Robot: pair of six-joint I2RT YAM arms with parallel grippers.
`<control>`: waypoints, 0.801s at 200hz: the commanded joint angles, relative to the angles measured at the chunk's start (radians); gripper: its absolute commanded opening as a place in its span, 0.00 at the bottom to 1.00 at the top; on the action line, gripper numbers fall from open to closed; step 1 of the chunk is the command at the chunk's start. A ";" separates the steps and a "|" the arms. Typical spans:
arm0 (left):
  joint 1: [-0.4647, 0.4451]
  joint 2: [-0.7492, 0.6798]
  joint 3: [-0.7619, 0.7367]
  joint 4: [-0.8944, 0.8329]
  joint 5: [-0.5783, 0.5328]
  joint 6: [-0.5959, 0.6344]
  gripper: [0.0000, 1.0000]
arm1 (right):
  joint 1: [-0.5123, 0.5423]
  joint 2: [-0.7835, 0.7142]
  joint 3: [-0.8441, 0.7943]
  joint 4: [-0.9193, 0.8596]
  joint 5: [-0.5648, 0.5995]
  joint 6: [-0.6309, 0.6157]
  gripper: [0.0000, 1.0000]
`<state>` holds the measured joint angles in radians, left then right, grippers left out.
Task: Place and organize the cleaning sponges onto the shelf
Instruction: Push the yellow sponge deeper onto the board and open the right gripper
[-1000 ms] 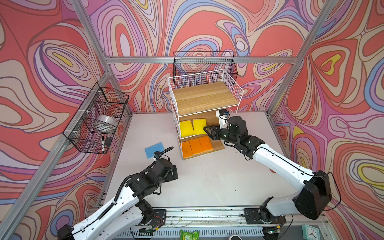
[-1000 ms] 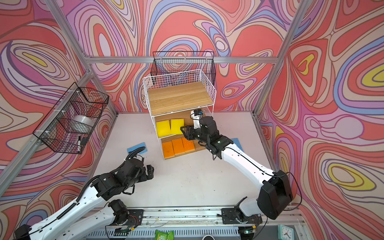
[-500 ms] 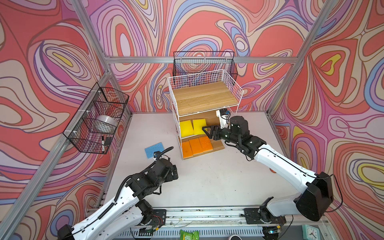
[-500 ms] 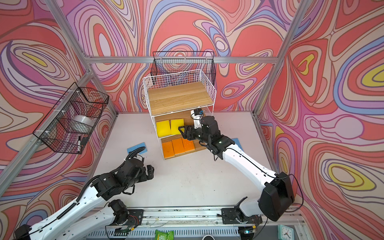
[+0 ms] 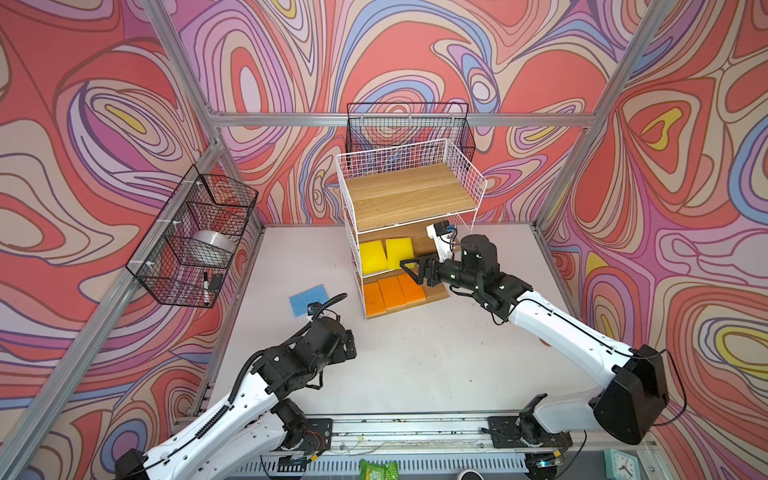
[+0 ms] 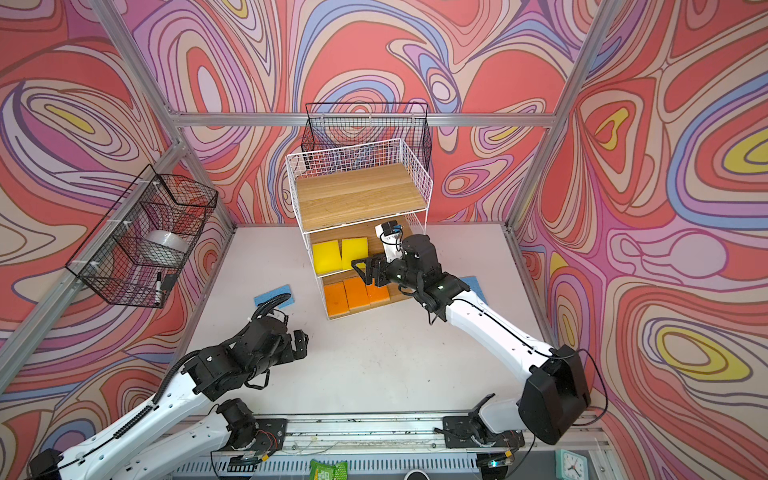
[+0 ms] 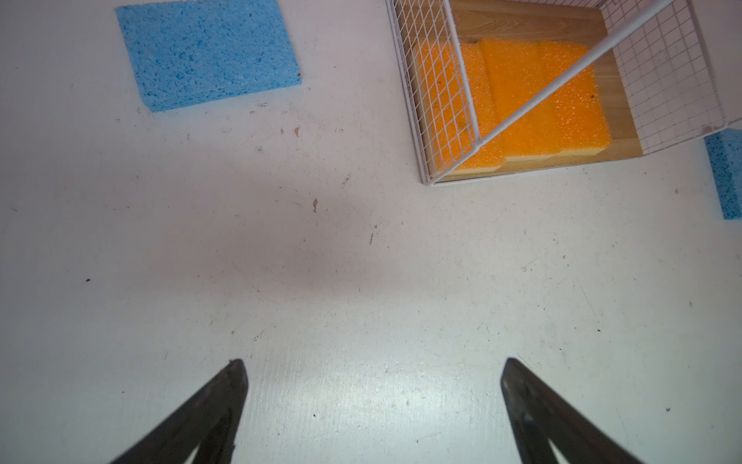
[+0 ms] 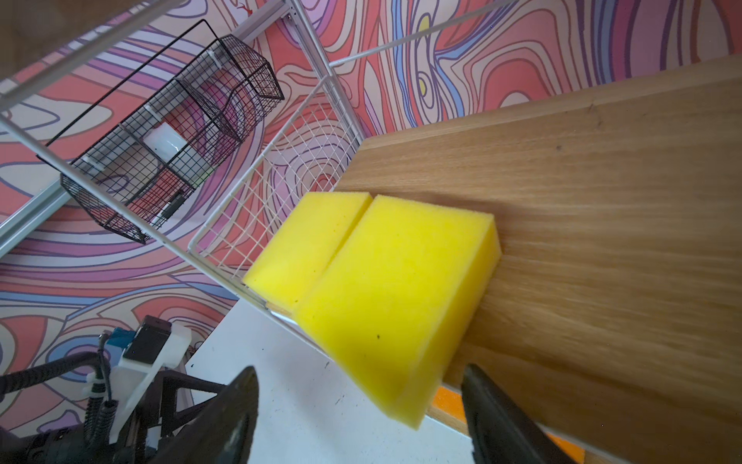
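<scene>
so the right gripper point(image 8: 359, 368) has its jaws wide apart, gripping nothing, just at 4 o'clock of the two thick yellow foam sponges point(image 5: 373, 257) on the middle board of the white wire shelf point(image 5: 409, 195), and the left gripper point(image 7: 373, 360) gapes empty too.

The table point(image 5: 415, 365) bears the shelf point(image 5: 411, 195) and two blue sponges point(image 5: 309, 294).

Top views overlook all; wrist views share shelf point(image 8: 602, 180).

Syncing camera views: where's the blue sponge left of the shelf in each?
In a top view: blue sponge on table, left of shelf.
In a top view: same spot.
Left wrist: whole, beyond the open left hand.
Right wrist: not in it.
Landmark: shelf's wire side.
</scene>
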<state>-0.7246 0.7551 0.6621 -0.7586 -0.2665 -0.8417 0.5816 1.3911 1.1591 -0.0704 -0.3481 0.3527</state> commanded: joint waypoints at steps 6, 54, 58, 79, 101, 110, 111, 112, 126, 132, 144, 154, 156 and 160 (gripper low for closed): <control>0.010 0.007 0.021 -0.010 -0.002 -0.007 1.00 | -0.005 0.005 0.002 0.036 -0.035 -0.023 0.82; 0.011 0.009 0.025 -0.016 -0.006 -0.003 1.00 | -0.005 0.041 0.026 0.037 -0.034 -0.038 0.82; 0.011 0.009 0.027 -0.016 -0.006 -0.002 1.00 | -0.005 0.045 0.027 0.038 -0.034 -0.038 0.82; 0.011 0.013 0.030 -0.016 -0.007 0.001 1.00 | -0.005 0.058 0.032 0.042 -0.034 -0.042 0.82; 0.011 0.019 0.033 -0.015 -0.007 0.005 1.00 | -0.005 0.069 0.042 0.045 -0.035 -0.044 0.82; 0.011 0.023 0.035 -0.012 -0.007 0.006 1.00 | -0.004 0.074 0.046 0.045 -0.037 -0.046 0.83; 0.011 0.023 0.036 -0.013 -0.007 0.006 1.00 | -0.004 0.075 0.046 0.044 -0.037 -0.046 0.82; 0.012 0.023 0.036 -0.013 -0.005 0.006 1.00 | -0.004 0.074 0.047 0.045 -0.038 -0.046 0.82; 0.012 0.027 0.037 -0.011 -0.005 0.009 1.00 | -0.005 0.082 0.056 0.044 -0.040 -0.049 0.83; 0.013 0.028 0.037 -0.011 -0.007 0.009 1.00 | -0.005 0.085 0.058 0.044 -0.041 -0.050 0.82; 0.014 0.030 0.039 -0.010 -0.005 0.009 1.00 | -0.005 0.091 0.065 0.041 -0.043 -0.052 0.82; 0.014 0.033 0.039 -0.008 -0.005 0.010 1.00 | -0.005 0.095 0.069 0.041 -0.043 -0.054 0.82; 0.014 0.033 0.039 -0.009 -0.005 0.010 1.00 | -0.005 0.096 0.069 0.040 -0.043 -0.054 0.82; 0.014 0.033 0.040 -0.008 -0.005 0.010 1.00 | -0.005 0.099 0.071 0.040 -0.043 -0.055 0.82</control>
<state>-0.7181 0.7815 0.6735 -0.7582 -0.2653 -0.8402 0.5816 1.4677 1.1965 -0.0368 -0.3809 0.3157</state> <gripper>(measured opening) 0.999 0.824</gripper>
